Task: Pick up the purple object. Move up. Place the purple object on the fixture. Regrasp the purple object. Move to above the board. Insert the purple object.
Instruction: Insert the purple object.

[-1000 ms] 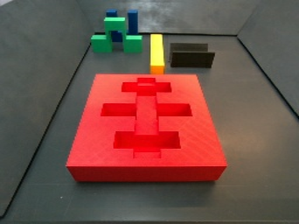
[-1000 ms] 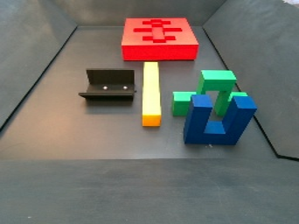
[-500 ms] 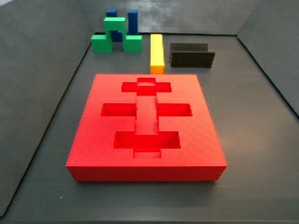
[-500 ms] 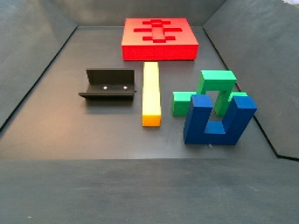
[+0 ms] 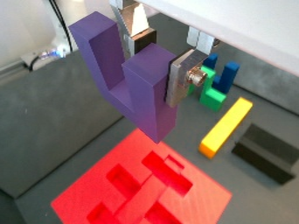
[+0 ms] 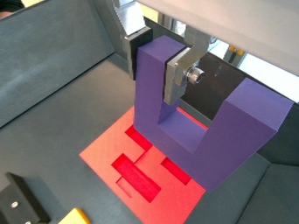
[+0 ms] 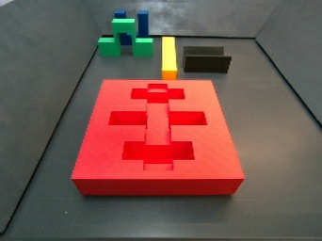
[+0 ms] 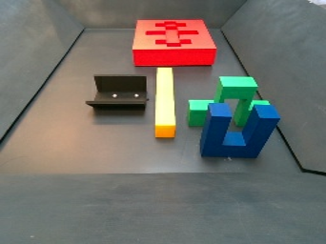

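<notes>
Both wrist views show the tool (image 6: 176,74) pinching the purple object (image 6: 198,122) by one prong, high above the board (image 5: 140,188). Pick-up and regrasp at the fixture (image 8: 117,92) appear done, though neither side view catches the arm; insertion remains.

Red board (image 7: 157,132) fills near part of dark floor (image 7: 270,122), cross- and bar-shaped recesses on top. Yellow bar (image 7: 169,56) lies beyond its far edge, pointing away. Black fixture (image 7: 206,60) just beside bar. Green stepped block (image 7: 120,43) at far end, blue block (image 7: 141,24) behind it. Gripper out of frame in this side view.
</notes>
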You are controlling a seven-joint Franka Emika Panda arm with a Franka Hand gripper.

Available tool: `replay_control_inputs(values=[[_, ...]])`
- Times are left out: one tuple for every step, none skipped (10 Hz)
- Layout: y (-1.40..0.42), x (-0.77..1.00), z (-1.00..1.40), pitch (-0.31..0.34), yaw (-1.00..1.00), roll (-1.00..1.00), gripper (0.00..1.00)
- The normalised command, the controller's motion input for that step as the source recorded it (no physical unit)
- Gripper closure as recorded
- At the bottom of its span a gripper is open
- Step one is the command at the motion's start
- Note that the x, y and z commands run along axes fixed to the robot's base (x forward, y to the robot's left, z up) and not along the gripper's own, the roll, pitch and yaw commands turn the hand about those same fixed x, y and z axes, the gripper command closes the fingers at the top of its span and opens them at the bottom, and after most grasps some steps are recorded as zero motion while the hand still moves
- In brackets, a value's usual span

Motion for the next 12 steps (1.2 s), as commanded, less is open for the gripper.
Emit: replay_control_inputs(values=[[-0.33,0.25,-0.25,-0.1,-0.06,-0.39,1.0],[-0.43,0.23,-0.12,-0.013,0.0,-0.45,1.0],[-0.43,0.24,-0.13,-0.011,0.0,-0.44,1.0],[-0.39,0.27,-0.25,-0.009,0.0,-0.38,1.0],[-0.42,0.41,-0.5,-0.003,0.07,-0.26,1.0],[-0.64,0.39,-0.97,-0.004,0.19,0.0,1.0],[-0.6,0.38,-0.92,-0.083,0.17,0.07,1.0],[-0.66,0.5,-0.95,-0.037,0.13,0.07,1.0],[-0.69,0.43,-0.87,-0.017,0.0,0.04,1.0],[-0.49,0.37,-0.57,0.0,0.0,0.08,1.0],[-0.17,0.14,-0.27,0.0,0.0,0.08,1.0],[-0.04,0.01,-0.16,0.02,0.0,0.11,1.0]])
